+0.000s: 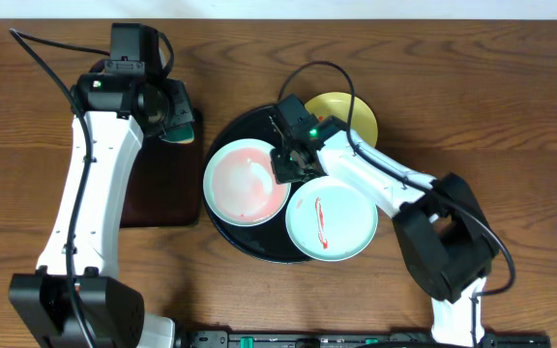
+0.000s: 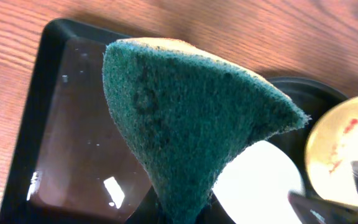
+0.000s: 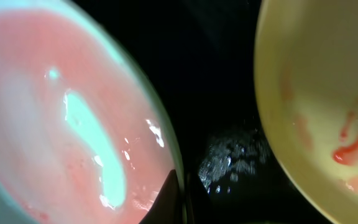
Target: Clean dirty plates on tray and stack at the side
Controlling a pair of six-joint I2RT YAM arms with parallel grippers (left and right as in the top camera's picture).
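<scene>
A pale blue plate smeared pink all over lies on the left of the round black tray. A second pale blue plate with a red streak lies at the tray's front right. The yellow plate sits at the back right, partly under my right arm. My right gripper is shut on the pink-smeared plate's right rim; in the right wrist view the rim runs between the fingertips, with the yellow plate to the right. My left gripper is shut on a green sponge above the rectangular tray.
A rectangular black tray holding liquid lies left of the round tray and shows in the left wrist view. Wooden table surrounds both trays. My right arm's base stands at the front right.
</scene>
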